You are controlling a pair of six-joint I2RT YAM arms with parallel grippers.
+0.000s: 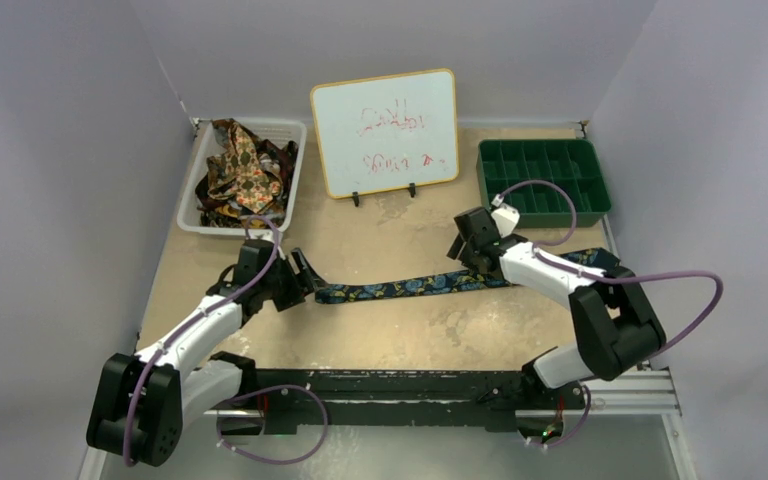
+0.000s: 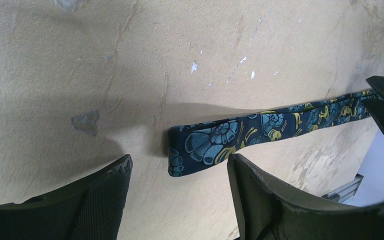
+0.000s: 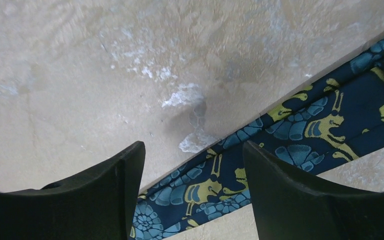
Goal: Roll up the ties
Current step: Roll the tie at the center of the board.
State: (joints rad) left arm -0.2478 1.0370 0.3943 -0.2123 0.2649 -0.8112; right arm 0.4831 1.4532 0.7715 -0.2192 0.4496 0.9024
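A dark navy tie [image 1: 410, 288] with a blue and gold print lies stretched flat on the tabletop [image 1: 410, 345], running from left to right between the two arms. Its narrow, folded-over end sits at the left. Its other end reaches the right side of the tabletop, where it passes under the right arm.

The left fingers [image 2: 105, 200] are spread wide, low over the tabletop. The tie's narrow end lies in the gap between their tips, and neither finger presses on the cloth. The right fingers [image 3: 290, 200] are also spread wide and hang above the tie farther along its length. The cloth runs slantwise beneath the gap and under one finger, ungripped.

At the far left corner stands a white basket [image 1: 196, 180] heaped with more ties [image 1: 245, 170] in brown, gold and red, tangled together. A small whiteboard [image 1: 385, 130] with faint red writing is propped upright at the far middle. A green tray [image 1: 590, 165] divided into compartments sits at the far right, just beyond the right arm.
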